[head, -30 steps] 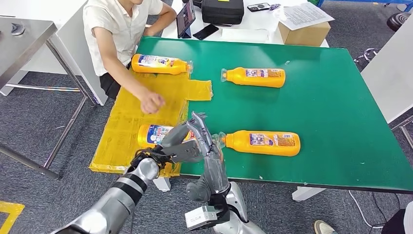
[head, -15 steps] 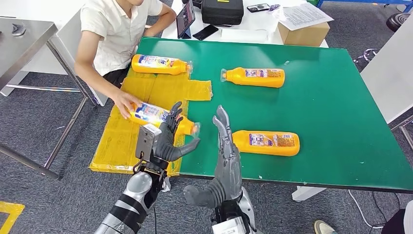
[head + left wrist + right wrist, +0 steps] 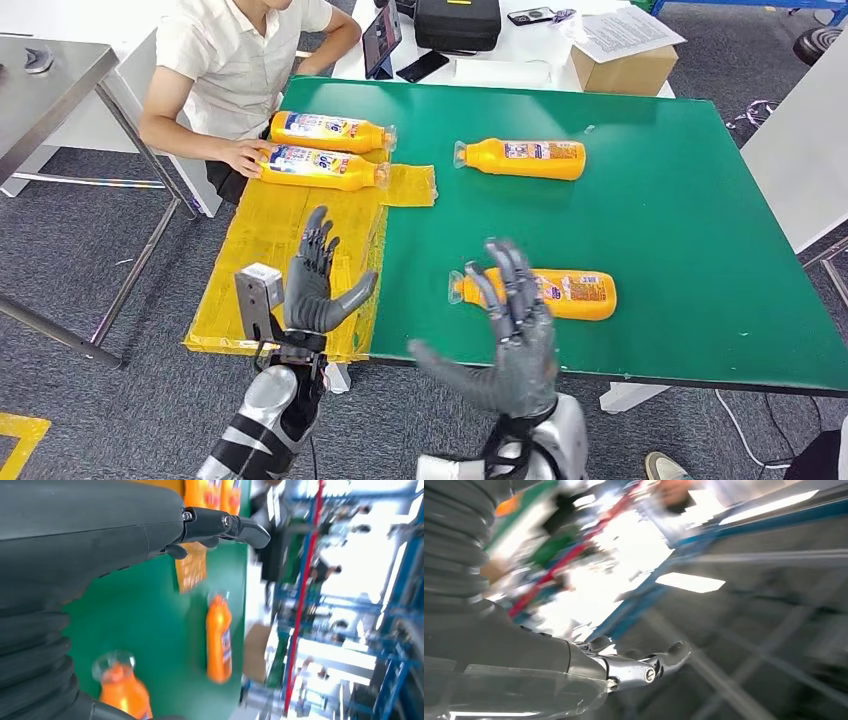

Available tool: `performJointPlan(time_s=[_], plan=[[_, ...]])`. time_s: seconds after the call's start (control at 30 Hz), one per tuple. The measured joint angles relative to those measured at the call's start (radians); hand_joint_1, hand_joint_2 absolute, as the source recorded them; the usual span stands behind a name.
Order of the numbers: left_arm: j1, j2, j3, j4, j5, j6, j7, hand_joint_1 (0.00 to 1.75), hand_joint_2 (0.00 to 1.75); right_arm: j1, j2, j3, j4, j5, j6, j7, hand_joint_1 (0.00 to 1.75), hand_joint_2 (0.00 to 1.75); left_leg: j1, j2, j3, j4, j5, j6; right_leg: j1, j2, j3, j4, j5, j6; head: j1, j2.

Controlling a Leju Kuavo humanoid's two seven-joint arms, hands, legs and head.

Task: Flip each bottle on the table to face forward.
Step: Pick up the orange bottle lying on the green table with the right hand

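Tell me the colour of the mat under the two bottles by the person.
Yellow mat, clearest in the head view.

I'm working in what looks like a robotics lab or test workshop: a green-topped table point(image 3: 650, 190) on grey carpet tiles point(image 3: 80, 260), a metal bench point(image 3: 50, 70), a white desk point(image 3: 520, 60) with a tablet point(image 3: 381, 38), phones, a black case point(image 3: 458, 22) and cardboard box point(image 3: 625, 68), and blue racking point(image 3: 400, 605) beyond.
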Motion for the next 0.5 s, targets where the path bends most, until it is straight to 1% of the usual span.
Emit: performJointPlan(time_s=[0.13,0.27,0.37,0.5], plan=[[0.126,0.023,0.002,-0.120,-0.081,0.025,-0.030,0.00,1.75,0.068,-0.008,-0.246,0.024,0.050,0.000,0.001,0.00,1.75,0.000,0.000,0.000,0.000,-0.002,0.002,0.000,0.000,0.000,-0.001,0.000,0.000,0.000,0.000],[0.223,0.037,0.004,-0.216,-0.126,0.025,-0.034,0.00,1.75,0.094,-0.025,-0.434,0.076,0.075,0.000,0.001,0.00,1.75,0.000,0.000,0.000,0.000,-0.002,0.002,0.000,0.000,-0.001,-0.001,-0.001,0.000,0.000,0.000],[0.260,0.042,0.006,-0.258,-0.133,0.025,-0.034,0.00,1.75,0.097,-0.036,-0.515,0.108,0.077,0.000,0.001,0.00,1.75,0.000,0.000,0.000,0.000,-0.003,0.002,0.000,0.000,0.000,-0.001,-0.001,0.000,0.000,0.000],[0.281,0.046,0.009,-0.290,-0.137,0.022,-0.032,0.00,1.75,0.095,-0.044,-0.574,0.140,0.085,0.000,0.001,0.00,1.75,0.000,0.001,0.000,0.000,-0.002,0.002,0.000,0.000,0.000,-0.001,0.000,0.000,0.000,0.000]])
